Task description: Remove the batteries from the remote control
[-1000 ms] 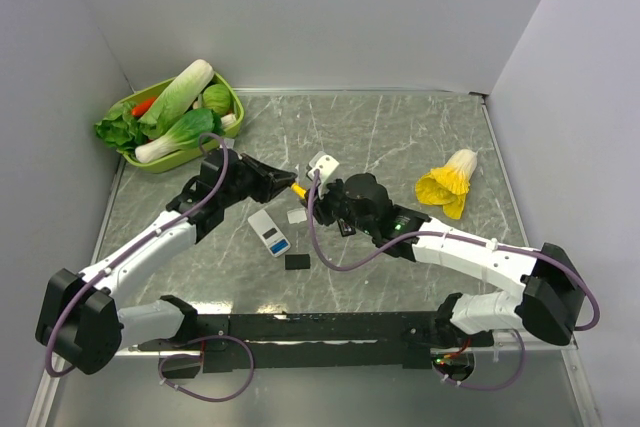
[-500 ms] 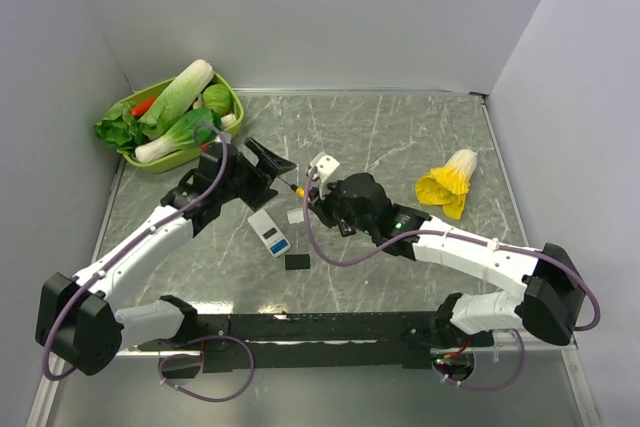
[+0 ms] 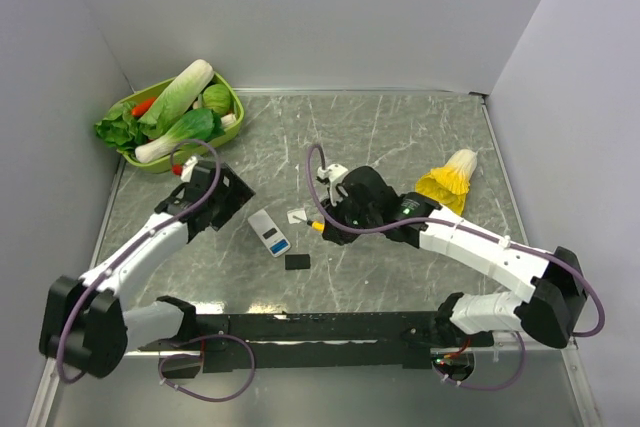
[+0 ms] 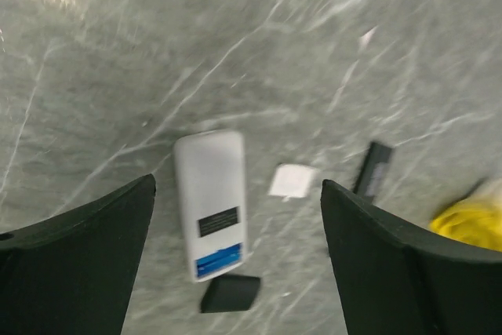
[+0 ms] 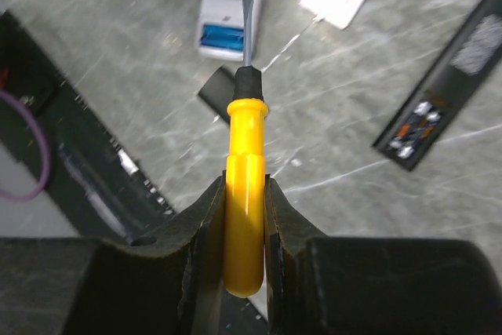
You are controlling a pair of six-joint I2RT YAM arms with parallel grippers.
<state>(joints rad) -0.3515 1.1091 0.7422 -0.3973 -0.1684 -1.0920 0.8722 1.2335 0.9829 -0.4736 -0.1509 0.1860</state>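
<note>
**Cells in the black remote, off to the side of the screwdriver**

The batteries (image 5: 409, 132) lie in the open compartment at one end of the black remote (image 5: 455, 68), flat on the table (image 5: 353, 217) — right of the right gripper (image 5: 245, 186) and apart from it. That gripper is clamped on a yellow-handled screwdriver (image 5: 245, 139). The left gripper (image 4: 237, 186) is spread wide above a white remote (image 4: 205, 170) — its black label is too blurred to read.
</note>
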